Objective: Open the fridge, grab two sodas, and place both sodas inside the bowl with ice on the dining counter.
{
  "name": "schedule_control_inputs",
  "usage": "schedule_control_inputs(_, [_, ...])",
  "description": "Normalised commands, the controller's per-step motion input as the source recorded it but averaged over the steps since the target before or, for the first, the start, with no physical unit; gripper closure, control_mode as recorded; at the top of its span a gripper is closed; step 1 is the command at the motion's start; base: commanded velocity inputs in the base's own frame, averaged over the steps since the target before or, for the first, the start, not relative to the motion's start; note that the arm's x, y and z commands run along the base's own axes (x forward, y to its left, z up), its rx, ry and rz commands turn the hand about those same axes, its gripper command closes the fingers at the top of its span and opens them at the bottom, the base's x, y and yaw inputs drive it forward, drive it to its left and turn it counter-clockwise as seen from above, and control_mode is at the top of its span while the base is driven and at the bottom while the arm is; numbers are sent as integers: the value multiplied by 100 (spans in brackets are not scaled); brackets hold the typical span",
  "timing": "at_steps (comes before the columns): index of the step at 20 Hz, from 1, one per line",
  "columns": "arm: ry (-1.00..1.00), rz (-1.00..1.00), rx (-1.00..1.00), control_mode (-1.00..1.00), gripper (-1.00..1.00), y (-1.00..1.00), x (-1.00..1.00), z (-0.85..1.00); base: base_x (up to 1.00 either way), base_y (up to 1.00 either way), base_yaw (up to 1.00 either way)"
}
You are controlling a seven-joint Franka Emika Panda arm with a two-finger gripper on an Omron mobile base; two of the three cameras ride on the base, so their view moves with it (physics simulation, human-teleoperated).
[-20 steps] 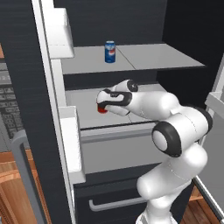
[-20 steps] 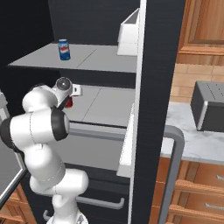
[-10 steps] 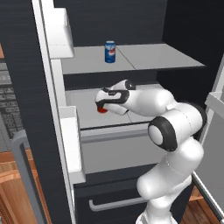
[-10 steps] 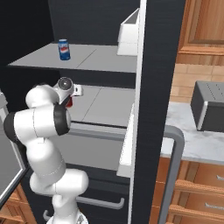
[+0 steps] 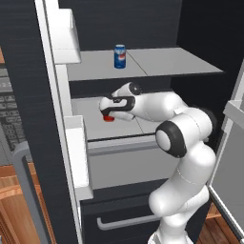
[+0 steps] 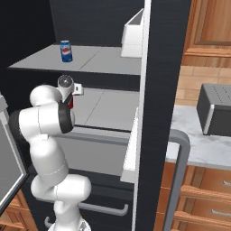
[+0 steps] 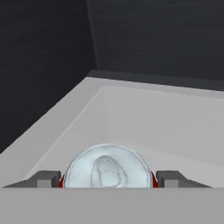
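Arm moved slightly, red soda [image 7: 108, 168] between end effector [image 7: 107, 178] fingers

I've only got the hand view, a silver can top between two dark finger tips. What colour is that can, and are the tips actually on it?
Observer: It is the small red cylindrical soda can; the gripper straddles it, but I cannot confirm contact.
Operator: Where is the second soda?
Observer: The small blue can with a red-white logo stands upright on the grey shelf above.
Operator: Are the doors open?
Observer: Yes, both doors of the tall black fridge are swung open.
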Motion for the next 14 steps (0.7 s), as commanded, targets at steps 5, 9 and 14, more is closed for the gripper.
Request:
schedule_control_inputs(5, [3,0,0,-100,100,1,2,-8,0,0,0])
schedule_control_inputs(9, [0,0,0,-100,100,0,-2,0,0,0,0])
schedule_control_inputs(14, [-5,0,0,-100,100,-2,-20,-7,0,0,0])
